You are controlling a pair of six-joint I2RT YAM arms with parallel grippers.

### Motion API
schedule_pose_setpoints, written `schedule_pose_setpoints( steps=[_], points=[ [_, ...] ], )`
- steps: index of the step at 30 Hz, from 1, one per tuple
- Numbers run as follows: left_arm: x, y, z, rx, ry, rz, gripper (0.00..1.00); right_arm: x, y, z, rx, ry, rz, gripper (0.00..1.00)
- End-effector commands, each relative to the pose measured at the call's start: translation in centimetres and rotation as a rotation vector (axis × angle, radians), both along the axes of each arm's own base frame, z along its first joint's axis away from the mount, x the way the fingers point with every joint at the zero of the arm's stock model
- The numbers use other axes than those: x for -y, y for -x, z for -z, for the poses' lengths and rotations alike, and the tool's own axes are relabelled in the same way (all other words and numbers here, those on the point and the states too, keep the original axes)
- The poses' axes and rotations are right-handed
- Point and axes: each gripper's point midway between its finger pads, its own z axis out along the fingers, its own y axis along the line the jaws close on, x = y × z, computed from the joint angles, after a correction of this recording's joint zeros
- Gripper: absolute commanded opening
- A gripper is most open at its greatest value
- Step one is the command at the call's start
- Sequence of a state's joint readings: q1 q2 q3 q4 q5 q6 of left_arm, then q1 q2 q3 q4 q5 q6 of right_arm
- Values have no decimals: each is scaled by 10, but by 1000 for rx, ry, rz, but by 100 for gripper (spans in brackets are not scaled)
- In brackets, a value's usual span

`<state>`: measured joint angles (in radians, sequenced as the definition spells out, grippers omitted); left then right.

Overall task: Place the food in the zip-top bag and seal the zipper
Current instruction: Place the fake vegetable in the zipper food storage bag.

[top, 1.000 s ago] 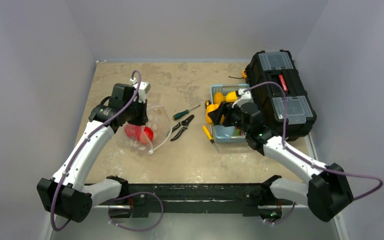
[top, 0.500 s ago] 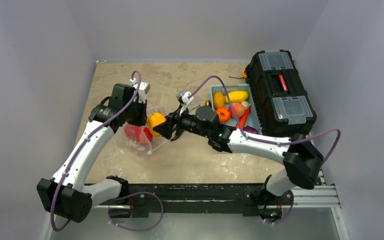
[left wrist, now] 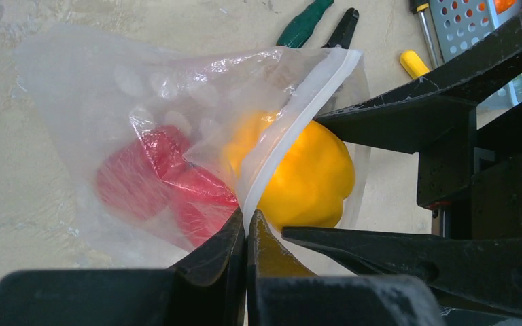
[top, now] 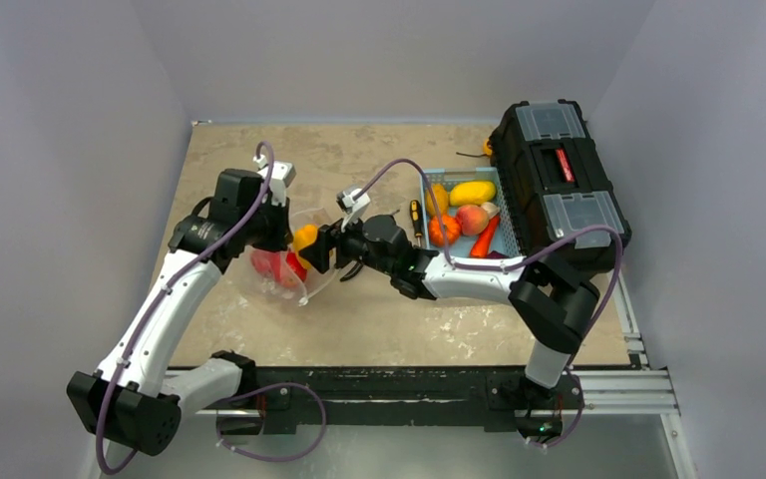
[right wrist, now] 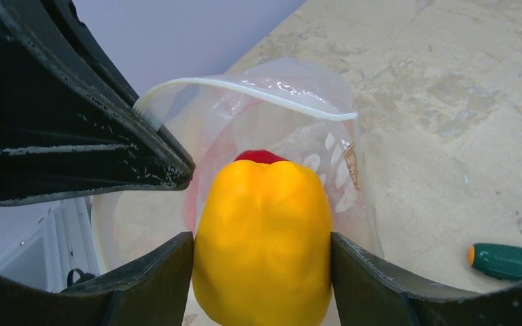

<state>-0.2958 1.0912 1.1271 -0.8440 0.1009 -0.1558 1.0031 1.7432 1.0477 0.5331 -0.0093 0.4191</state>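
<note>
The clear polka-dot zip-top bag (top: 289, 261) lies left of the table's centre, its mouth held open toward the right. My left gripper (left wrist: 247, 219) is shut on the bag's whitish zipper strip (left wrist: 299, 115) and lifts that edge. Red food (left wrist: 151, 180) lies inside the bag. My right gripper (right wrist: 263, 272) is shut on a yellow pepper (right wrist: 264, 234) and holds it at the bag's mouth (top: 305, 242). More food (top: 471, 212), yellow, orange and red pieces, lies in the light blue basket (top: 429, 180).
A black toolbox (top: 559, 180) stands at the right, beside the basket. A green-handled screwdriver (right wrist: 510, 261) and pliers (left wrist: 345, 19) lie on the table right of the bag, under my right arm. A yellow-handled screwdriver (top: 415, 215) lies by the basket.
My right gripper has left the basket with the yellow pepper and moved left across the table to the bag's mouth. My left gripper has kept hold of the bag's edge.
</note>
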Motion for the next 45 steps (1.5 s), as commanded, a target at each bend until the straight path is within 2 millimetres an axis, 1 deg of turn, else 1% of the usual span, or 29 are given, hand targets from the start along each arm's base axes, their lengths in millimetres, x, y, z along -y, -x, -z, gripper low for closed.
schedule_pose_setpoints(
  steps=[1, 4, 10, 13, 16, 19, 22, 25, 29, 31, 32, 33, 36, 38, 40, 42, 45],
  points=[
    [7, -5, -19, 83, 43, 22, 0, -11, -17, -57, 97, -160, 52, 5],
    [8, -4, -22, 100, 53, 28, 0, -13, -23, -62, 106, -175, 79, 10],
    [10, -2, -31, 146, 76, 42, 0, -25, -38, -64, 106, -168, 106, 20],
    [10, 0, -36, 175, 83, 44, 0, -31, -42, -63, 97, -173, 113, 28],
    [8, 0, -41, 204, 84, 35, 0, -35, -43, -63, 88, -176, 111, 48],
    [4, 0, -43, 221, 77, 16, 0, -34, -41, -69, 88, -173, 104, 72],
    [-1, -2, -42, 221, 61, -10, 0, -28, -39, -71, 78, -144, 110, 88],
    [-4, -3, -41, 215, 52, -25, 0, -20, -37, -75, 80, -119, 117, 98],
    [-5, -3, -41, 216, 48, -30, 0, -9, -31, -85, 86, -102, 119, 99],
    [-6, -4, -39, 212, 43, -36, 0, 0, -25, -95, 98, -105, 117, 97],
    [-6, -4, -38, 208, 39, -39, 0, 6, -21, -101, 107, -108, 116, 96],
    [-6, -5, -37, 201, 36, -41, 0, 14, -16, -113, 124, -117, 114, 94],
    [-7, -6, -33, 182, 30, -45, 0, 37, -7, -126, 143, -113, 132, 88],
    [-7, -6, -31, 167, 25, -50, 0, 56, 0, -133, 162, -106, 152, 87],
    [-8, -7, -31, 164, 21, -56, 0, 79, 5, -130, 177, -90, 192, 87],
    [-8, -7, -30, 166, 21, -57, 0, 104, 4, -126, 197, -62, 265, 87],
    [-8, -7, -30, 165, 22, -56, 0, 146, -6, -109, 219, -1, 415, 87]
  ],
)
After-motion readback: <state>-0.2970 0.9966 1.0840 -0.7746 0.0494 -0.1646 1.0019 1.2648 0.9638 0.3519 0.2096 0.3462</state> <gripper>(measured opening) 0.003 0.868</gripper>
